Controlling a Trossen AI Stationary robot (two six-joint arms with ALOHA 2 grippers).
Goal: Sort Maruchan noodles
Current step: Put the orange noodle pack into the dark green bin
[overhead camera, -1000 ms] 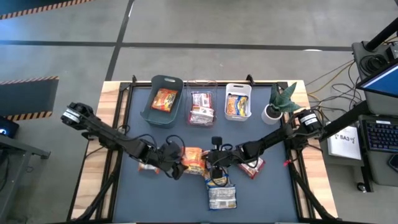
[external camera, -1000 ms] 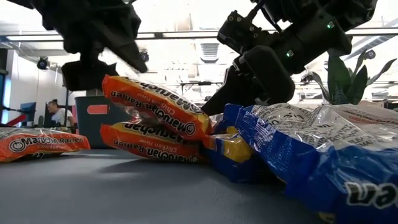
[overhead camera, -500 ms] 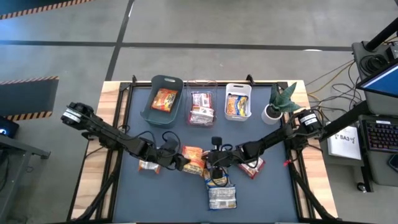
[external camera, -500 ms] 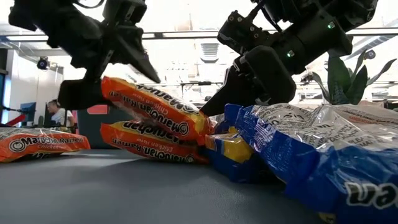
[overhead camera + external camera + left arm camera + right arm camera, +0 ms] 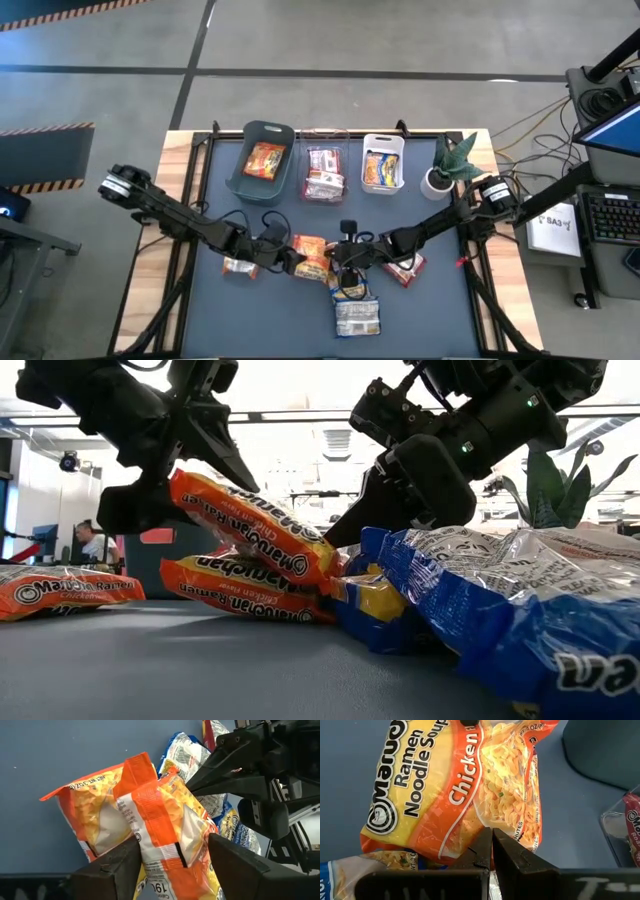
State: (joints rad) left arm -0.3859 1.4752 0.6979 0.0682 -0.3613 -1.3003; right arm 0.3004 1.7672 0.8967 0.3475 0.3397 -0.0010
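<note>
Low view at table level, left tool [image 5: 205,460] part open around an orange noodle packet [image 5: 255,530], tilted above a second orange packet [image 5: 235,592] on the dark table [image 5: 200,670], right tool [image 5: 492,851] with fingers together beside them, blue-and-yellow packets [image 5: 480,600] nearby.

Robotics lab — floor hazard tape [image 5: 45,128], keyboard [image 5: 612,216]

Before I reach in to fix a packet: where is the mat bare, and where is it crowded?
Bare mat runs along the near edge on both sides of the blue-and-white packet, and between the bins and the arms. The middle is crowded: the left gripper is part open around an orange packet where the shut right gripper meets it.
</note>
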